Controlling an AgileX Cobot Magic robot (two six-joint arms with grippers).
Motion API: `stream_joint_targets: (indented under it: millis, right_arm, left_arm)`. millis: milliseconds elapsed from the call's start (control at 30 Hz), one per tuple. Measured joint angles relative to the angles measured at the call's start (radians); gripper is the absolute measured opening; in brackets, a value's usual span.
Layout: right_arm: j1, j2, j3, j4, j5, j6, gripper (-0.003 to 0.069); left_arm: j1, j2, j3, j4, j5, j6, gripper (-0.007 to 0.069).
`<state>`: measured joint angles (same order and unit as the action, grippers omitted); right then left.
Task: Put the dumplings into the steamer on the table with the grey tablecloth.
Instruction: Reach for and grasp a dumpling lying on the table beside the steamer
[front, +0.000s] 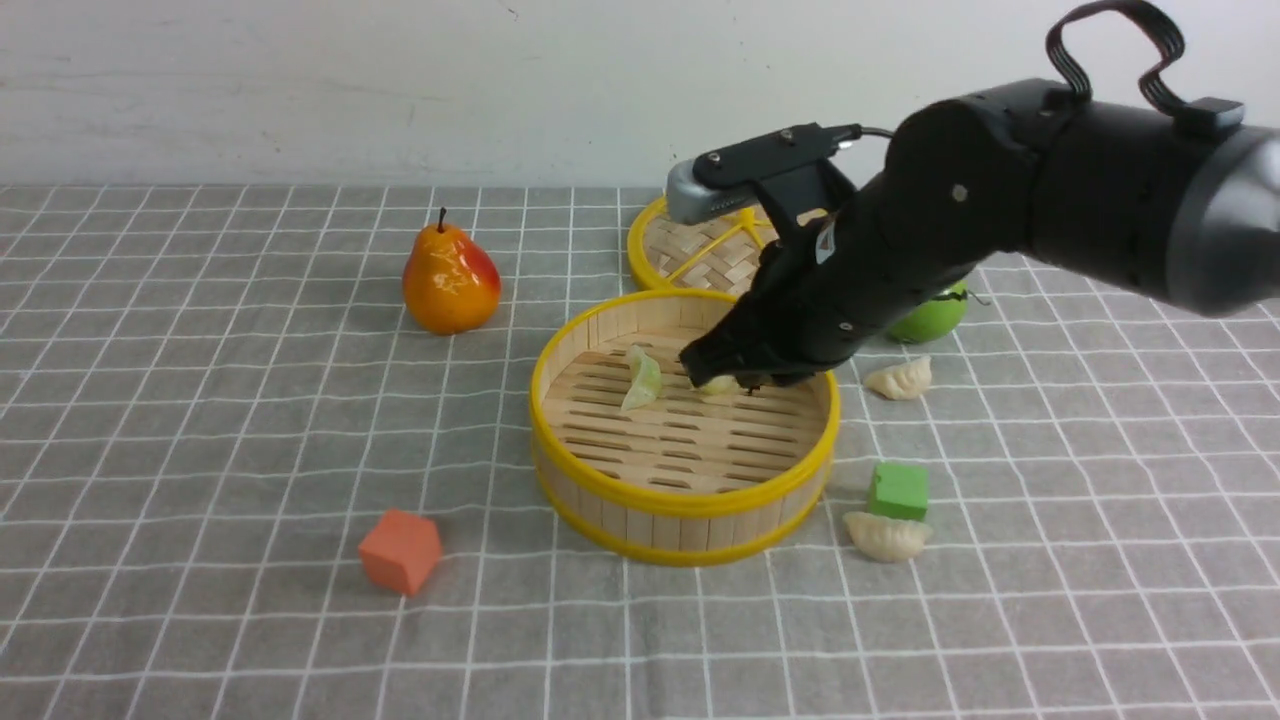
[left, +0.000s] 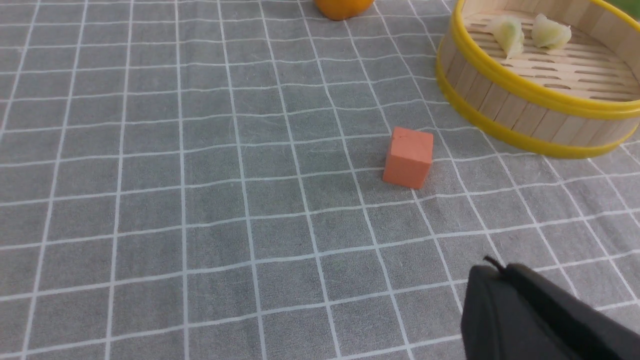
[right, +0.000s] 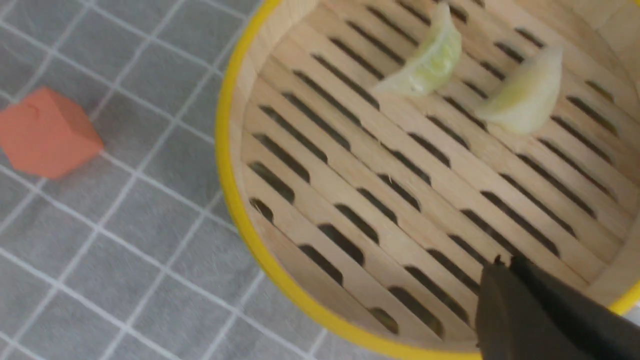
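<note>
Since 2 glossy pale-green dumplings (front: 641, 378) lie inside the round yellow-rimmed bamboo steamer (front: 685, 500), the right gripper (front: 727, 380), its grip unreadable, should lift straight clear of them; 2 cream dumplings (front: 900, 378) wait on the grey-clothed bench (front: 200, 450).

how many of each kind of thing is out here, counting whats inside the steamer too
dumplings: 4
cubes: 2
fruit, a pear and a green apple: 2
steamer: 1
lid: 1
total: 10
</note>
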<state>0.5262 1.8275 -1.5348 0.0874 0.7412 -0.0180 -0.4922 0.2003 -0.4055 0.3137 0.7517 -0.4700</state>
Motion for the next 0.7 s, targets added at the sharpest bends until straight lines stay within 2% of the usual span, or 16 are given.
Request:
stream_joint_targets:
  millis: [133,200,300,367,467,633,667,700]
  right_arm:
    - [0.000,-0.074,0.064,-0.112,0.060,-0.026,-0.0014]
    - [-0.008,-0.141,0.171,-0.175,0.065,-0.093,-0.0012]
    - [-0.029,-0.175,0.275,-0.180,0.050,-0.158,-0.0008]
    - [-0.076,-0.176,0.387,-0.149,-0.016,-0.209,0.0018]
    - [-0.123,-0.145,0.427,-0.087,-0.086,-0.240,0.0100]
    - [-0.159,-0.089,0.422,-0.034,-0.191,-0.270,0.0337]
    - [-0.160,-0.084,0.422,-0.034,-0.193,-0.272,0.0345]
    - [-0.160,-0.065,0.417,-0.034,-0.214,-0.276,0.0410]
  left_arm:
    - [0.000,0.000,0.001,0.000,0.000,0.000,-0.0011]
    - [0.000,0.000,0.002,0.000,0.000,0.000,-0.0011]
    - [0.000,0.000,0.004,0.000,-0.004,-0.001,-0.0011]
    - [0.000,0.000,0.018,0.000,-0.033,-0.001,-0.0011]
    - [0.000,0.000,0.031,0.001,-0.053,-0.001,-0.0011]
    - [0.000,0.000,0.033,0.003,-0.061,-0.001,-0.0011]
    - [0.000,0.000,0.033,0.003,-0.061,-0.001,-0.0011]
    - [0.000,0.000,0.033,0.003,-0.061,-0.001,-0.0011]
